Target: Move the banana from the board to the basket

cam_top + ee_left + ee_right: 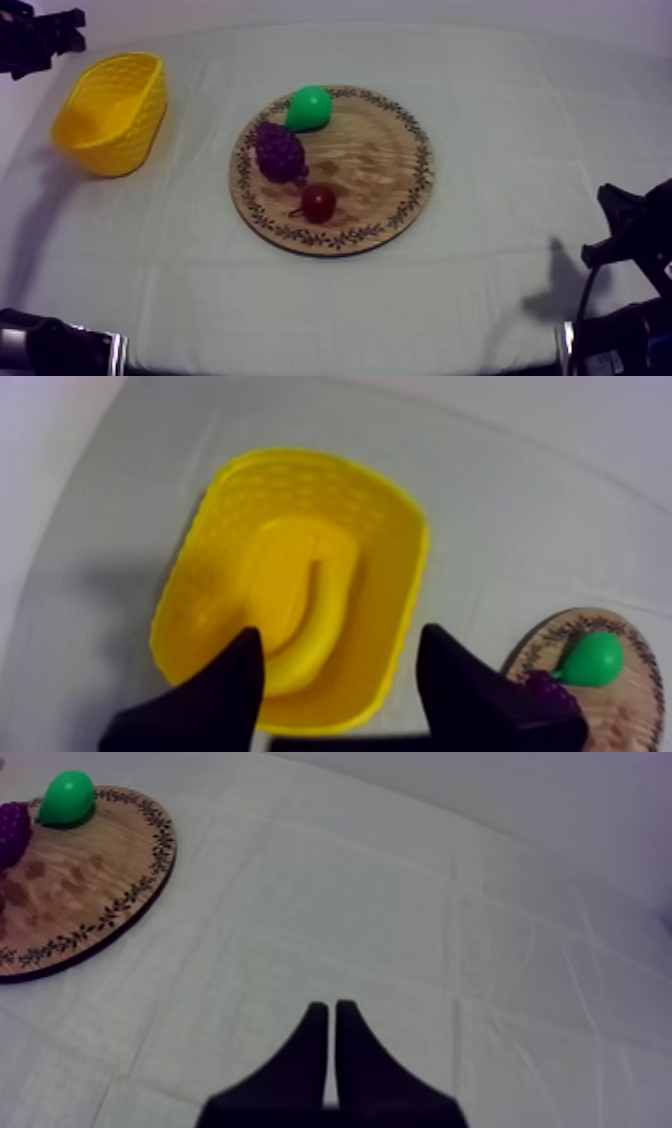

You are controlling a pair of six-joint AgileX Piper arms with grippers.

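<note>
The banana lies inside the yellow basket, along its bottom. My left gripper hangs open just above the basket, with nothing between its fingers. In the top view the basket stands at the table's far left, with my left arm behind it. The round wooden board in the middle carries a green pear, purple grapes and a small red fruit. My right gripper is shut on nothing, low over bare cloth to the right of the board.
Open cloth lies between the basket and the board, and all round the board's near side. My right arm sits at the table's right edge. The pear and grapes sit on the board's left half beside the basket.
</note>
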